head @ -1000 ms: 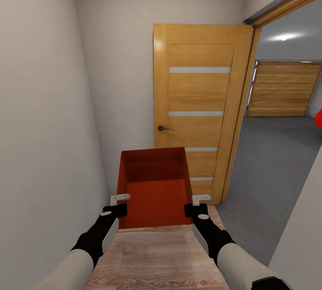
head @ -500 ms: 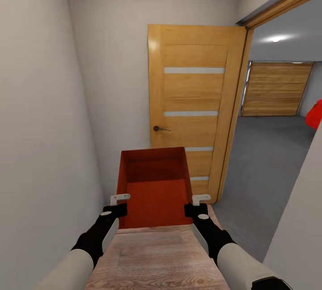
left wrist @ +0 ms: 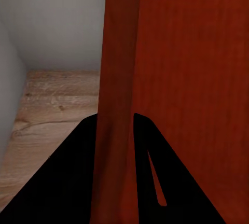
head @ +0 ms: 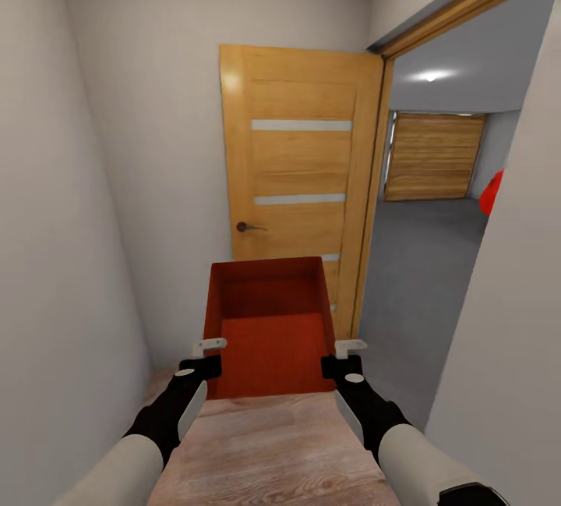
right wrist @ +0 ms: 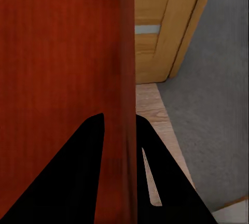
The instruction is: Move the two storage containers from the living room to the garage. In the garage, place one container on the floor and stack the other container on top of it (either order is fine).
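Camera has swung right; open door [head: 300, 178] shifts left, garage [head: 425, 256] opens up. Storage container [head: 269, 327] held out front, left gripper [head: 209, 347] and right gripper [head: 350, 345] jaws clamped on its side walls. Looks rigid, light; wall grips suit.

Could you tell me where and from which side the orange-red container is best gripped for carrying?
By its two long side walls near the close end, from above: the storage container is lidless with thin straight walls, so each rim fits between fingers. That is how the left gripper and right gripper hold it.
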